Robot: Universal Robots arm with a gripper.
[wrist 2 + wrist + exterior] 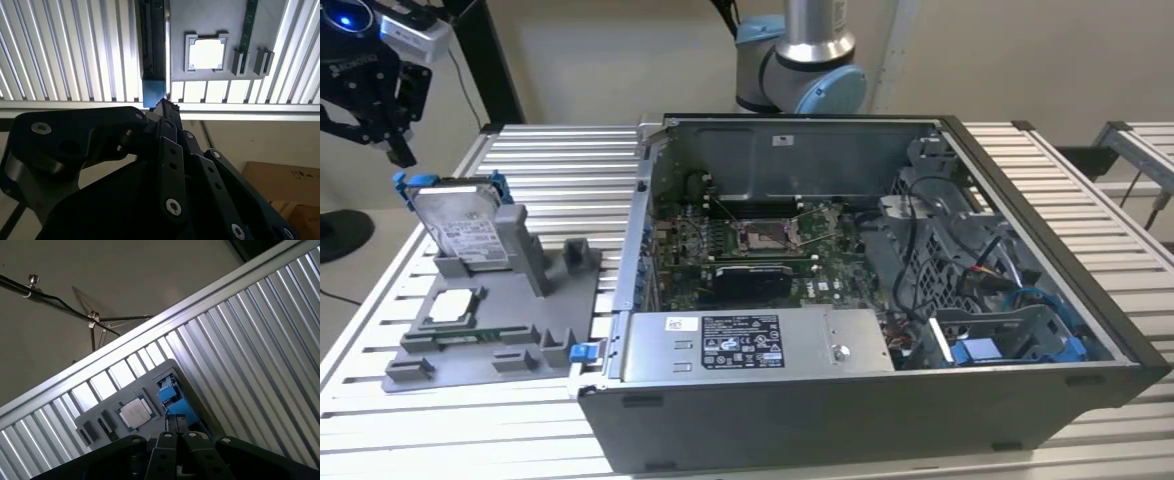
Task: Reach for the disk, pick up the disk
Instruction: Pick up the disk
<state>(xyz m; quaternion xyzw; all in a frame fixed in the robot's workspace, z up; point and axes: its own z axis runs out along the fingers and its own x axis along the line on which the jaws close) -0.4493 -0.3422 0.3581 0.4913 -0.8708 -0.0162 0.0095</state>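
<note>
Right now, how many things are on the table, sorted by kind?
Disk: 1
Square chip: 1
Grey holder: 1
Open computer case: 1
Memory stick: 1
Total: 5

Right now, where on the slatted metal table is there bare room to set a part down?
The slatted metal table is bare between the grey plastic fixture and the near edge, and behind the fixture. Crowded: the open dark computer case, and the fixture with the standing silver-grey disk.

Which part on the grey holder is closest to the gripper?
The disk, standing on edge right by the gripper; the chip lies flat, farther off.
</note>
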